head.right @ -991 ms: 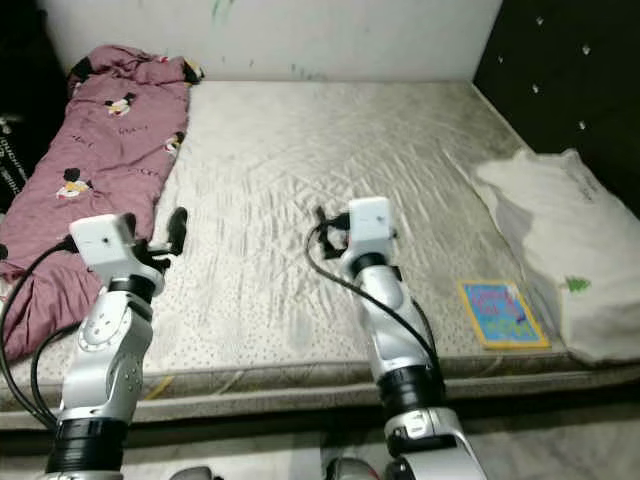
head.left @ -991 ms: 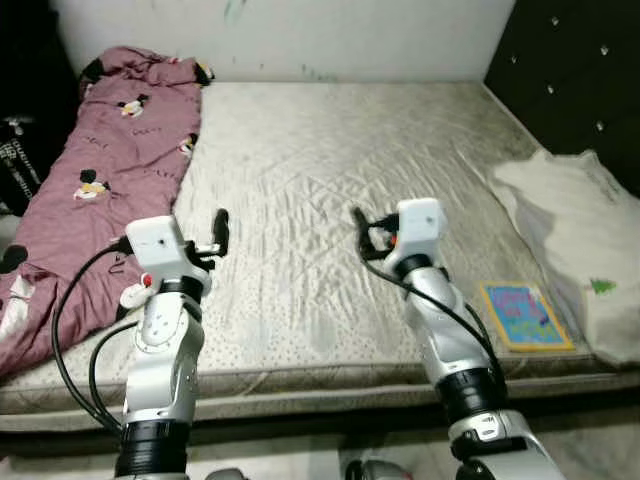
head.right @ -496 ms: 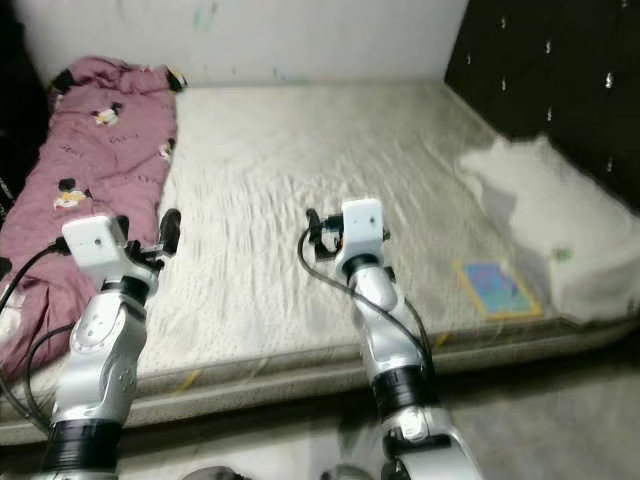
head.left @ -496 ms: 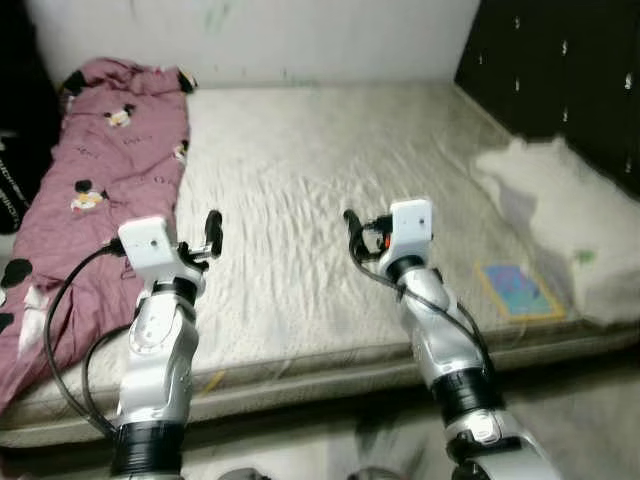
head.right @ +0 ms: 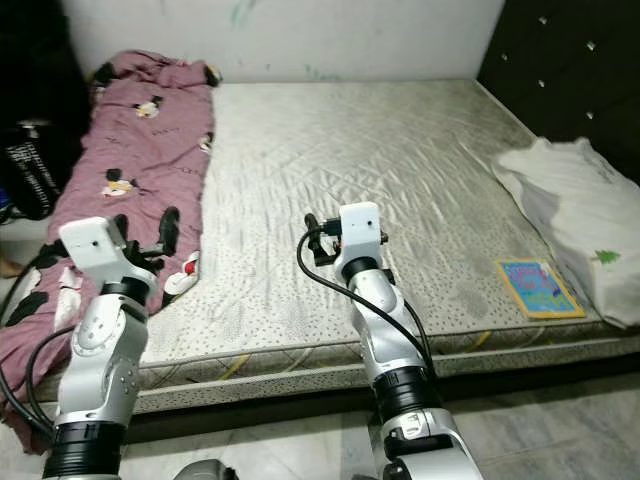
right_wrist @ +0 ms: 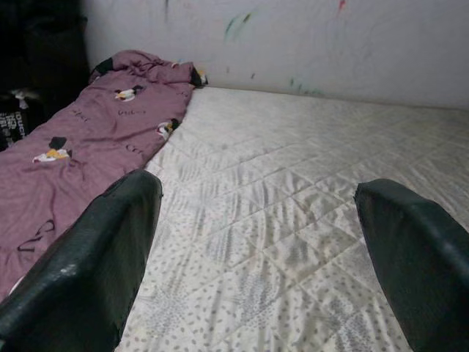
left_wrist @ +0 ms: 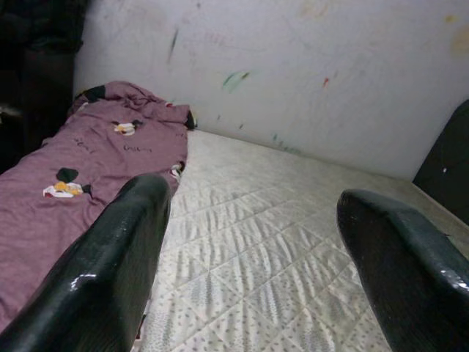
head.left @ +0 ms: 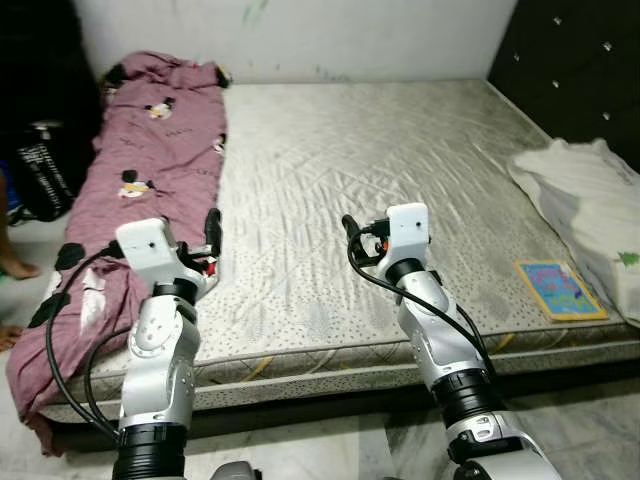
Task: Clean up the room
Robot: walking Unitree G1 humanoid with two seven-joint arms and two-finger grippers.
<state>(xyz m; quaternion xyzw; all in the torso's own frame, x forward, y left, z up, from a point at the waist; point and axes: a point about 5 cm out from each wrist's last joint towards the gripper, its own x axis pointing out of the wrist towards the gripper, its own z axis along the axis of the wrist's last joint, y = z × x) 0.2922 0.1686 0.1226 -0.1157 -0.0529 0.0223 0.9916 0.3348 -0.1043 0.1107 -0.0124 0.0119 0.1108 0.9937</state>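
A maroon blanket (head.left: 140, 190) with cartoon mice lies rumpled along the left side of the bare quilted mattress (head.left: 380, 160) and hangs over its near left corner. A colourful book (head.left: 560, 290) lies flat near the mattress's front right edge. Beside it, a white pillow (head.left: 590, 195) rests against the dark headboard. My left gripper (head.left: 211, 233) is held up over the blanket's inner edge, open and empty (left_wrist: 249, 257). My right gripper (head.left: 351, 238) hovers above the middle of the mattress, also open with nothing in it (right_wrist: 256, 249).
A black bag (head.left: 40, 180) stands on the floor left of the bed. A person's bare foot (head.left: 12, 268) is at the left edge. A white wall (head.left: 300, 35) runs behind the bed, and a dark tufted headboard (head.left: 580, 70) on the right. Pale floor (head.left: 330, 445) lies before the bed.
The whole picture has shifted and sharpened, so the camera moved; the bag and floor on the left now show. Both arms hold the same raised pose, grippers still open.
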